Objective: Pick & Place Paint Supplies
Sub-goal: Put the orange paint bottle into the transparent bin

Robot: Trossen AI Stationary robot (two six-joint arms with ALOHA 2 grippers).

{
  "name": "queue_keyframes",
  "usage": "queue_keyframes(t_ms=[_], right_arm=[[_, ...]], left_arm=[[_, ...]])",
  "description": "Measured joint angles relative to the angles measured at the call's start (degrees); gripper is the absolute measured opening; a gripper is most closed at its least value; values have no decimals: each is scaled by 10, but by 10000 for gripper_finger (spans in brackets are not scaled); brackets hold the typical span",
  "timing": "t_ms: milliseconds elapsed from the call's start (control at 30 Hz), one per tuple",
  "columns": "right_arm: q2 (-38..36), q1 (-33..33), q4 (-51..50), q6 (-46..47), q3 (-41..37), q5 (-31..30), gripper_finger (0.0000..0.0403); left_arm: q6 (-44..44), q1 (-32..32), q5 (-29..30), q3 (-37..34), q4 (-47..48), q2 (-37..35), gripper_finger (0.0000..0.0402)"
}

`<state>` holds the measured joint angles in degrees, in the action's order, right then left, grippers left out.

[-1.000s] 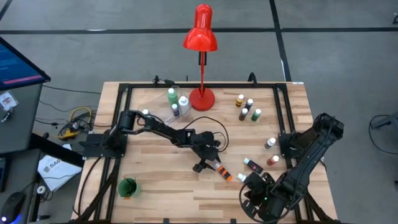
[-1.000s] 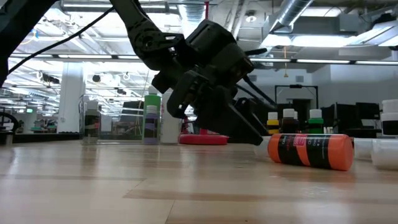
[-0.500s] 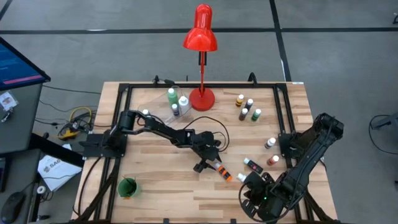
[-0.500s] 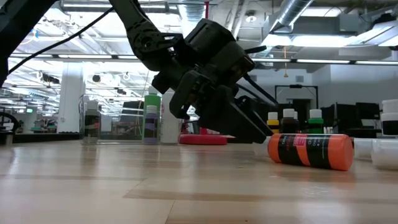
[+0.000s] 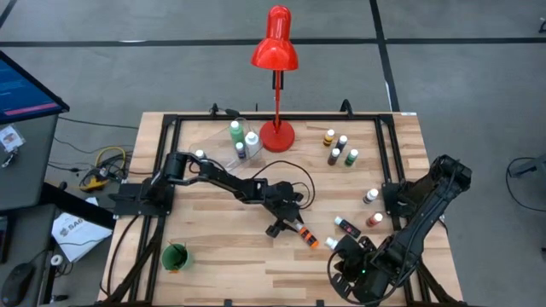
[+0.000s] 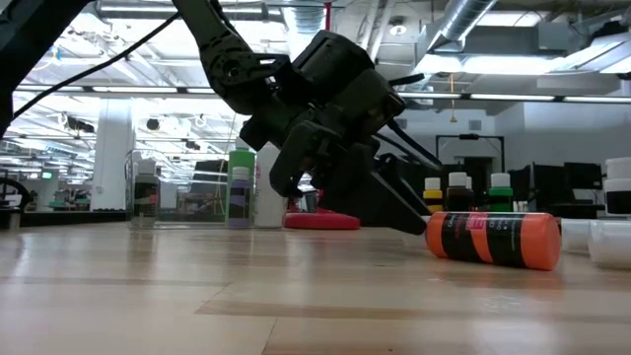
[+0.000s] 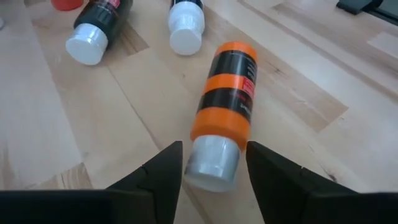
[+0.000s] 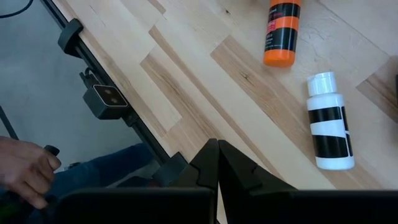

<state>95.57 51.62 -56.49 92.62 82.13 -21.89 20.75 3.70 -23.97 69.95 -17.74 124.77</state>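
We see the left pincer (image 7: 211, 163) with fingers apart astride the cap of the orange bottle (image 7: 225, 106), lying on the counter (image 5: 213, 247) well inside its edges. Right pincer (image 8: 217, 163) together near the front edge.

A: What colour is the lying paint bottle (image 7: 225, 118)?
B: Orange with black bands, and a silvery-white cap.

A: And the one beside the right fingers (image 8: 244, 172)?
B: That bottle (image 8: 329, 130) is white with black stripes.

A: The lamp (image 5: 275, 43)?
B: Bright red. The tabletop (image 5: 213, 256) is pale striped wood, the arms black.
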Motion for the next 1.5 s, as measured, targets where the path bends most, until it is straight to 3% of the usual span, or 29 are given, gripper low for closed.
queue_keyframes(t_ms=[367,667,867,1200,1500], right_arm=[[0,0,0,-2,0,0,0],[0,0,0,-2,0,0,0],[0,1,1,-2,0,0,0],[0,1,4,-17,0,0,0],[0,1,3,-17,0,-5,0]], left_arm=[[-1,2,-2,0,0,0,106],[-54,10,6,0,10,-10,101],[-113,17,44,0,27,-39,100],[-233,28,95,0,188,-196,100],[-319,15,213,0,437,-376,99]])
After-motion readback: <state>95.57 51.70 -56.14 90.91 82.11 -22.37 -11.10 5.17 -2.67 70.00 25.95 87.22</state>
